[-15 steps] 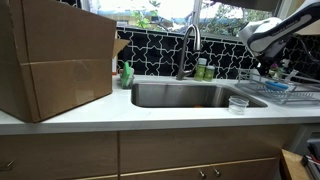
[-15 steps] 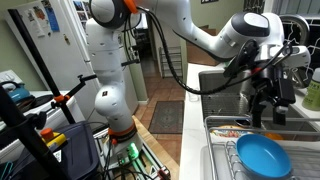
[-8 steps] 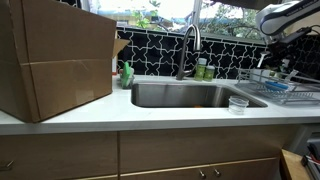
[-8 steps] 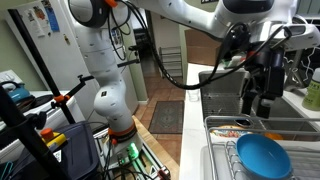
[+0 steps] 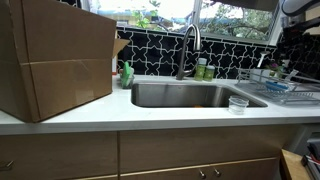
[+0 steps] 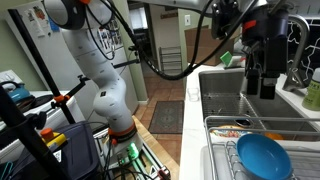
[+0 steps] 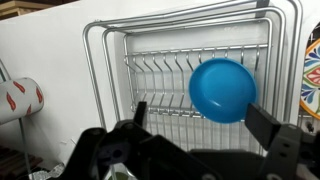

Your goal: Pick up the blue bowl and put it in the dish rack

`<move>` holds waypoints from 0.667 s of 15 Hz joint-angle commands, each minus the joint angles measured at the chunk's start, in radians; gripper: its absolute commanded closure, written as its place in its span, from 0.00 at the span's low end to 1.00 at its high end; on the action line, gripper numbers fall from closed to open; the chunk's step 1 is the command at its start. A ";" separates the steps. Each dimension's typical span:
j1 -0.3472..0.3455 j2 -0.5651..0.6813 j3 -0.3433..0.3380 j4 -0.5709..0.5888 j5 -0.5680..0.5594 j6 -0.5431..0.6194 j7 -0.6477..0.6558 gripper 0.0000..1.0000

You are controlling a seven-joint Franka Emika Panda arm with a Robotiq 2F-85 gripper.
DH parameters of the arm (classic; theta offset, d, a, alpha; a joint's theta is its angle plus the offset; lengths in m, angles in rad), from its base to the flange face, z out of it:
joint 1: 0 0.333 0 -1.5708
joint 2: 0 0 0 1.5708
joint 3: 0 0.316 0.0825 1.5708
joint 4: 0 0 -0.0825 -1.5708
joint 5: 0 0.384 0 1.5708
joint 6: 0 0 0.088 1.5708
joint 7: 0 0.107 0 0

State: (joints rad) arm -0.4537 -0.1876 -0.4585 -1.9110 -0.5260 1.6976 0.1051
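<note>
The blue bowl (image 7: 222, 89) lies in the silvery wire dish rack (image 7: 110, 70), near its right part in the wrist view. It shows in both exterior views (image 6: 263, 157) (image 5: 277, 87), inside the rack (image 6: 222, 124) (image 5: 262, 83). My gripper (image 7: 200, 114) is open and empty, its two dark fingers spread wide, well above the bowl. In an exterior view the gripper (image 6: 258, 90) hangs high over the rack, pointing down. In an exterior view only part of the arm (image 5: 300, 6) shows at the top right corner.
A steel sink (image 5: 185, 95) with a faucet (image 5: 188, 45) sits in the white counter. A small clear cup (image 5: 238, 103) stands beside the rack. A large cardboard box (image 5: 55, 60) fills the counter's other end. A green soap bottle (image 5: 127, 74) stands by the sink.
The arm has risen up and sideways from the rack with the gripper open. The blue bowl has stayed in the rack.
</note>
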 commanded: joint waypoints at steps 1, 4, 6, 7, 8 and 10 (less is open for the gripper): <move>-0.010 -0.065 -0.015 -0.025 0.053 0.052 -0.017 0.00; -0.009 -0.035 0.000 0.005 0.021 0.017 -0.004 0.00; -0.008 -0.030 0.003 0.005 0.021 0.017 -0.003 0.00; -0.007 -0.027 0.004 0.005 0.021 0.017 -0.003 0.00; -0.007 -0.025 0.004 0.005 0.021 0.017 -0.003 0.00; -0.007 -0.025 0.004 0.005 0.021 0.017 -0.003 0.00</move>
